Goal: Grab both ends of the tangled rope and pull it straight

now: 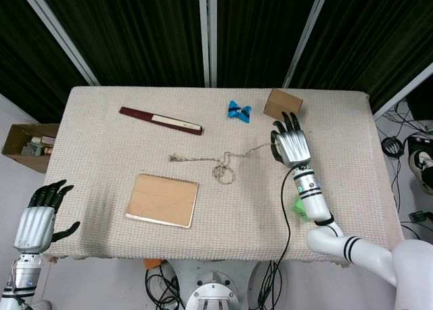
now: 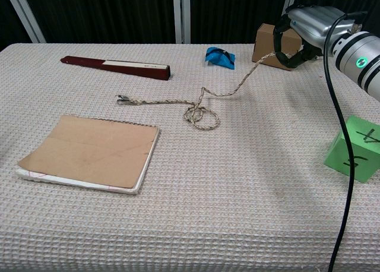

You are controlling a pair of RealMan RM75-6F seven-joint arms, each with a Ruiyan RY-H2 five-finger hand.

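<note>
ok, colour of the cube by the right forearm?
Bright green with dark markings on its faces: the cube shows best in the chest view, near the right edge.

Free: I see bare tablecloth [image 1: 270, 208] between notebook [image 1: 163, 200] and green cube [image 2: 352, 148] | Obstacles: brown box [image 1: 282, 103] just behind my right hand [image 1: 291, 143]; blue clip [image 1: 239, 111] and folded fan [image 1: 160, 120] along far side

Dark curtains [image 1: 135, 26] hang behind the cloth-covered table [image 1: 338, 208].
</note>
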